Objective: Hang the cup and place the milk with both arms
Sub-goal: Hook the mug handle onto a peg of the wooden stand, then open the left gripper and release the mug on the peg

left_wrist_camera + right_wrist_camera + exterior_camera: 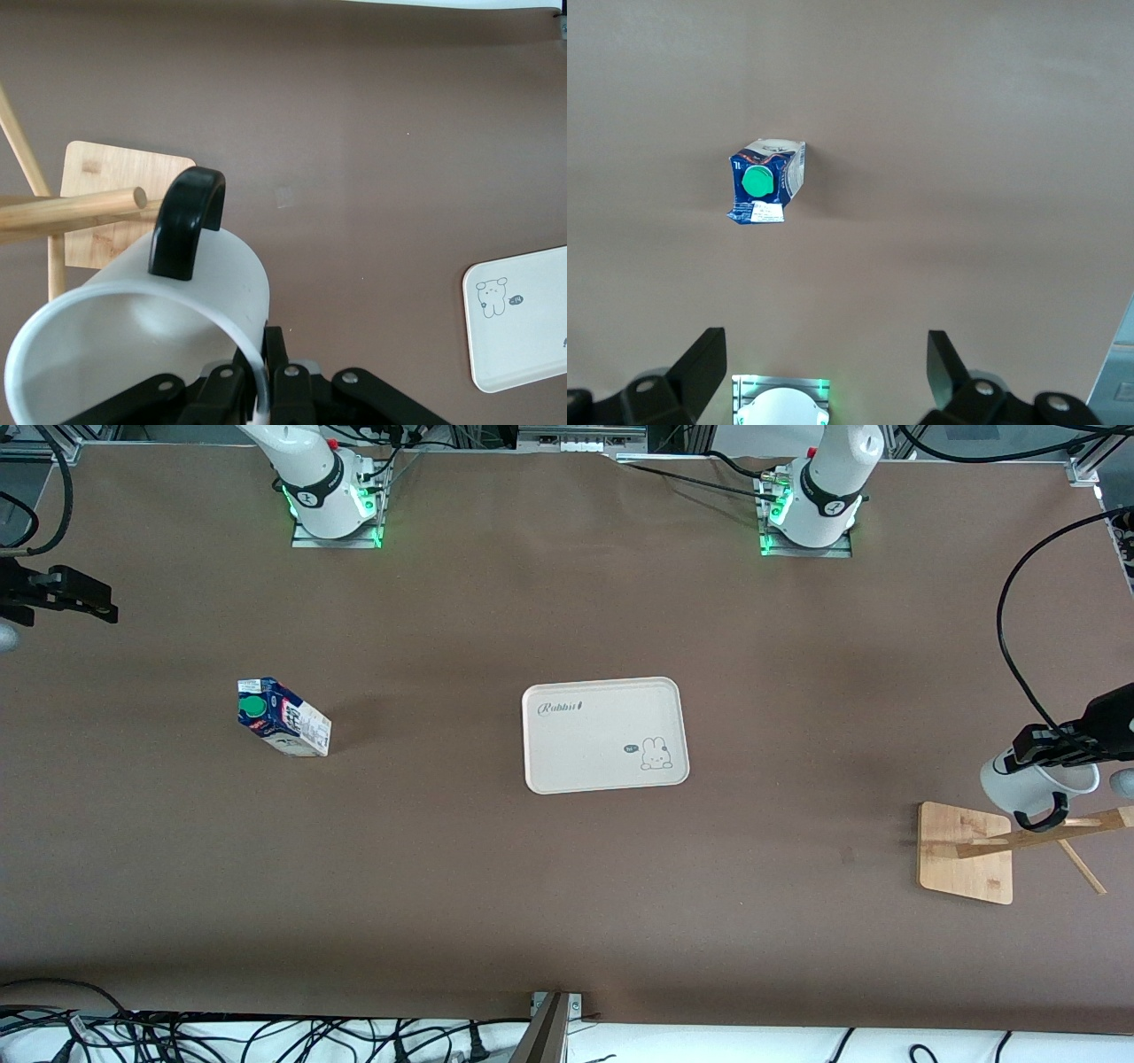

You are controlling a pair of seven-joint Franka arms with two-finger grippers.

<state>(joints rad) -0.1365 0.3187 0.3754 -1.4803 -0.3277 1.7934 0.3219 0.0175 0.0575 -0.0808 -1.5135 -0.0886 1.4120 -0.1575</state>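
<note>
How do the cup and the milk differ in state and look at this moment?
The cup is held in the air by the left claw, clamped on its rim beside the wooden rack; the milk stands untouched on the table. The cup is white with a black handle; the milk is blue and white with a green cap. Neither is on the tray.

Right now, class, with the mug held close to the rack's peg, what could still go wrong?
1. The left tool pinches only the mug rim; it could slip.
2. The handle sits beside the peg, not over it; it may miss.
3. The milk carton stands untouched; the open right tool could topple it.
</note>
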